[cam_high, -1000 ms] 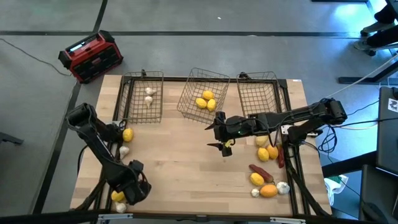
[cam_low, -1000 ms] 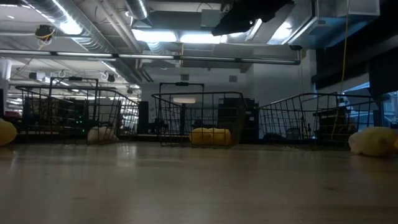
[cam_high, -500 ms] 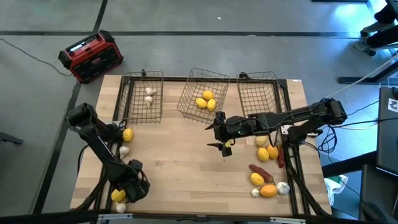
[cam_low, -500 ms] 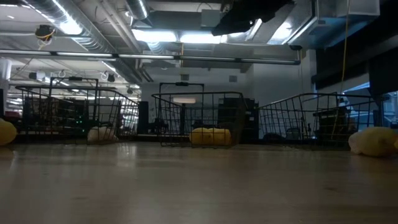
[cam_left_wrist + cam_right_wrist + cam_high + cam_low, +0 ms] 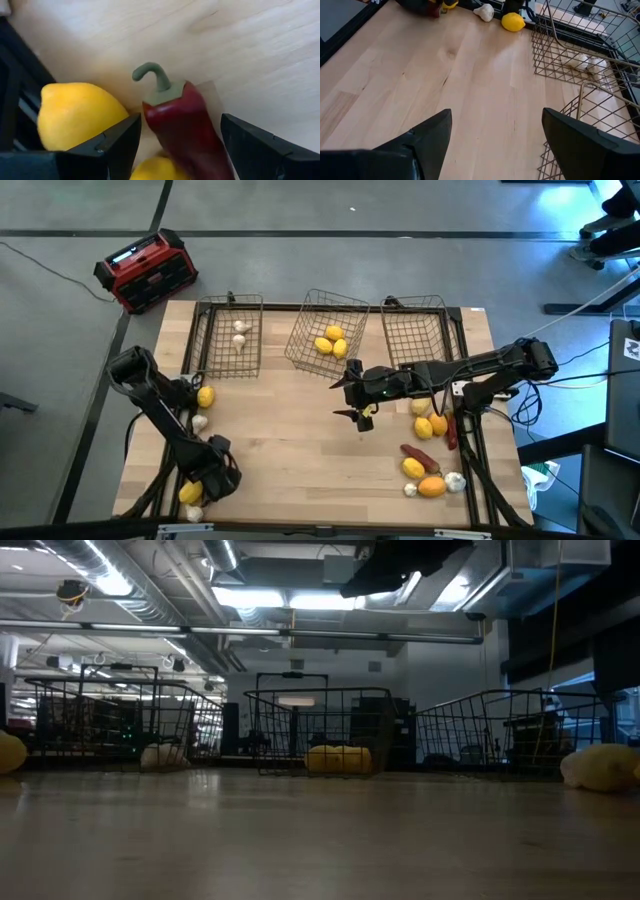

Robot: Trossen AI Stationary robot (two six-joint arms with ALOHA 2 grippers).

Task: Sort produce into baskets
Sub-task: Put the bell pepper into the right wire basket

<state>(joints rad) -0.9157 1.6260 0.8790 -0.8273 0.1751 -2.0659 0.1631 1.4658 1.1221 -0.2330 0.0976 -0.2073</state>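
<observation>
At the table's near left corner my left gripper points down, open. In the left wrist view its fingers stand on either side of a dark red pepper with a green stem, lying on the wood. One lemon lies beside the pepper and a second at its lower end. My right gripper hangs open and empty over the table's middle. Three wire baskets line the far edge: the left holds white bulbs, the middle holds lemons, and the right holds nothing that I can see.
Lemons, a red pepper, an orange piece and white bulbs lie at the near right. A lemon and a bulb lie by the left arm. A red-and-black box sits on the floor beyond the table.
My left gripper has sunk toward the produce at the near left corner, still open.
</observation>
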